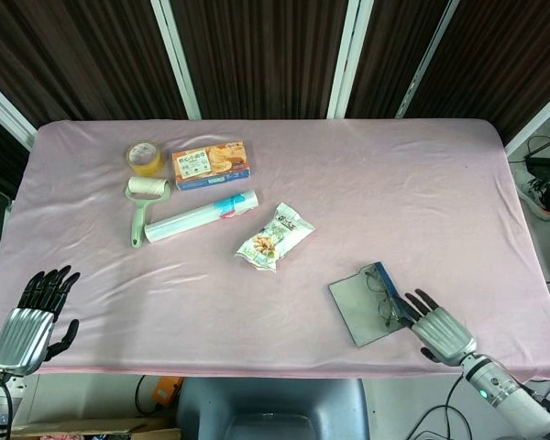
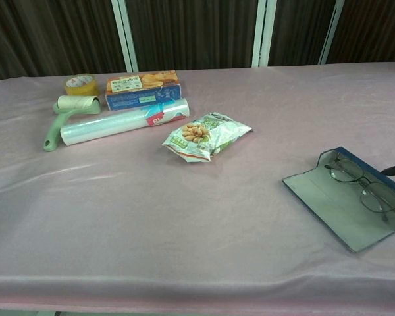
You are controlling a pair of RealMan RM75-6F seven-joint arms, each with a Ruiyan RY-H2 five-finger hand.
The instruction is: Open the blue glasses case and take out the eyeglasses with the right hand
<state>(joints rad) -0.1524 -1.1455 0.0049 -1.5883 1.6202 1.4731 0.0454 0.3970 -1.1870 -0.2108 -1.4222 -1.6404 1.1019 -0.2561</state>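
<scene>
Blue glasses case (image 2: 336,207) lies open on the pink tabletop (image 1: 348,183), thin-rimmed eyeglasses (image 2: 365,187) inside; right hand (image 1: 437,331) beside it, fingers spread, empty.

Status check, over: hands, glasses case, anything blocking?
Left hand open, idle. Right hand open beside blue glasses case. Case open, thin wire-framed eyeglasses inside. Nothing blocking.
</scene>
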